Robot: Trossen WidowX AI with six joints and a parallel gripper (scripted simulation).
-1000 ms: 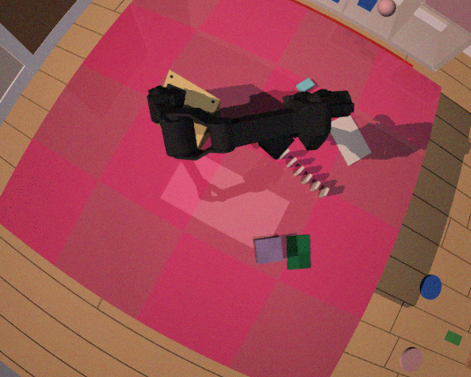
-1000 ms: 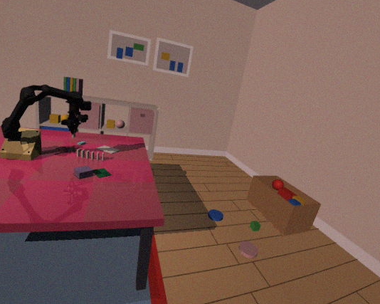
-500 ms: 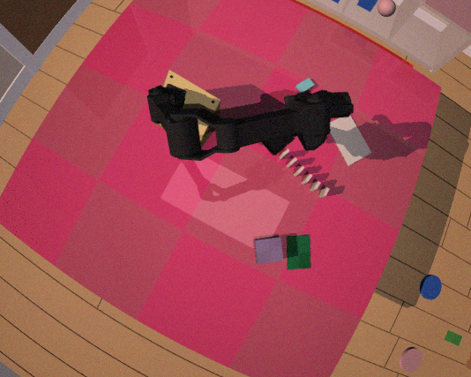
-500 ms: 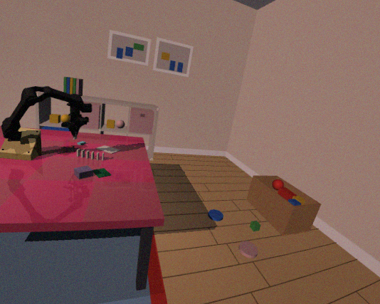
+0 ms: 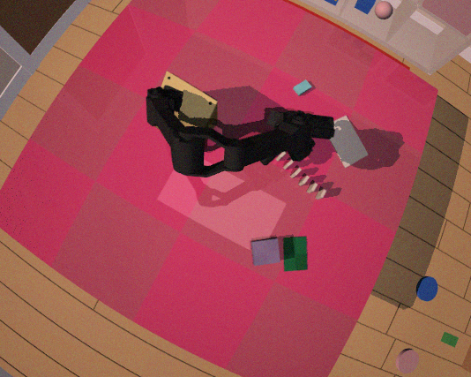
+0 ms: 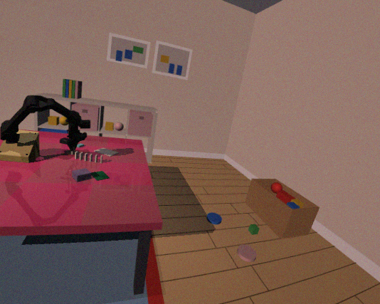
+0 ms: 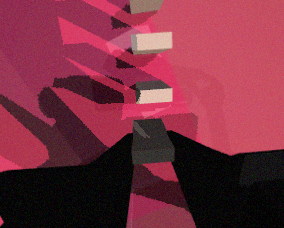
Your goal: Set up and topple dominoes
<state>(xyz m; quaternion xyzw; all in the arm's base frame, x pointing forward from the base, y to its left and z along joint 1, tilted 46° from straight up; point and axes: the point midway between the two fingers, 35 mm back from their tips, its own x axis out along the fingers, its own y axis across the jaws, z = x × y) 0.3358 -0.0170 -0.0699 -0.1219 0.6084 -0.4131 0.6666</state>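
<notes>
1. Gripper [image 5: 274, 151] [image 6: 72, 150] [image 7: 149, 137]: fingers clenched on one domino [image 6: 72, 153] [image 7: 153, 142], approx. upright, pinched from both sides. Looks dark in wrist cam, in shade. Top cam: arm hides it from me.
2. Held domino is at arm-side end of row, in line w/ it, small gap to nearest standing piece. Can't tell if its foot is on the table.
3. Row [image 5: 296, 172] [image 6: 86, 156] [image 7: 157, 42]: I count six standing, evenly spaced, running diag. away from gripper in top cam. Wrist cam gets only the nearest three, last one cut off by frame edge.
4. Grey slab [image 5: 350, 144] [image 6: 107, 152]: flat on pink-red table [image 5: 222, 310] [image 6: 112, 203], near row, beyond wrist in top cam.
5. Cyan block [image 5: 302, 87] [image 6: 80, 145]: well apart from row.
6. Purple block [image 5: 265, 252] [image 6: 81, 174]: beside green piece [image 5: 295, 253] [image 6: 100, 175], both off to row's other side.
</notes>
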